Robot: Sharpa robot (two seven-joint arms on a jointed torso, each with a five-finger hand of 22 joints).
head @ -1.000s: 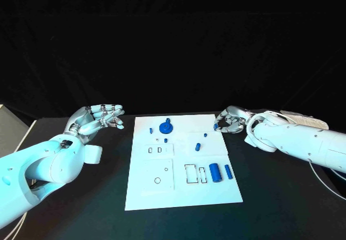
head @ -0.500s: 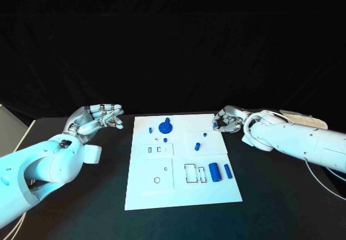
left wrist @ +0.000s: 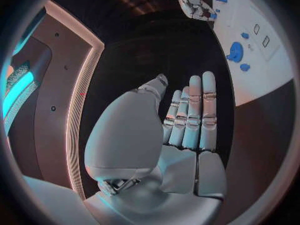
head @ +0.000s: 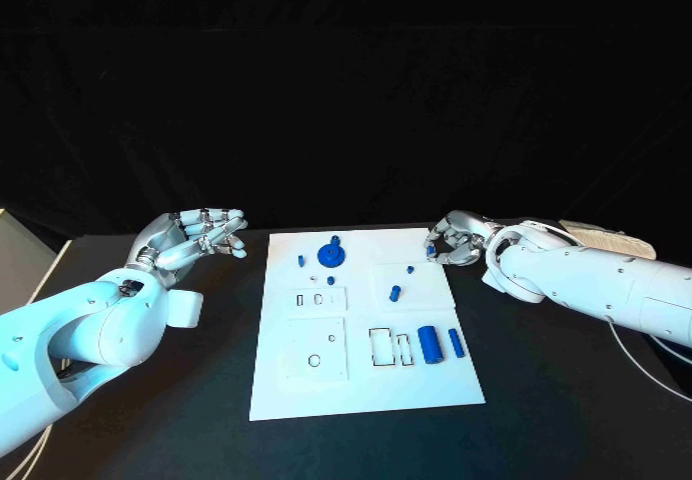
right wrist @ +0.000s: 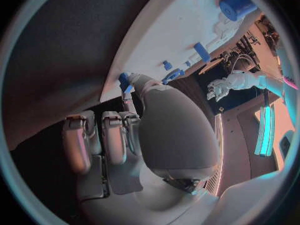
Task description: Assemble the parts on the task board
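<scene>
Right robot hand (head: 459, 243) sits at the board's (head: 433, 385) far right corner, fingers curled in; a small blue part (right wrist: 124, 81) shows at its fingertips in the right wrist view, pinched between thumb and finger, mostly hidden by the palm. In the head view that part is barely a blue speck at the hand, shape can't be made out. Left robot hand (head: 202, 235) hovers off the board's far left corner over the counter (head: 173, 420), fingers extended side by side and holding nothing; left wrist view shows its straight fingers (left wrist: 190, 117) with thumb apart.

Board lies flat mid-counter. On it: a round blue disc part (head: 332, 256) with a knob near the far edge, a small blue peg (head: 302, 260) just left of it, another peg (head: 330, 281) just below it. A tilted blue pin (head: 395, 293) stands right of centre, a tiny blue piece (head: 410, 269) beyond it. Near the right side, a thick blue cylinder (head: 428, 345) lies beside a thinner blue bar (head: 456, 343), apart. Outlined slots (head: 381, 347) next to them and small slots (head: 310, 299) further left look unfilled, too small to be sure. An oval recess (head: 315, 359) lies at the near left panel.
</scene>
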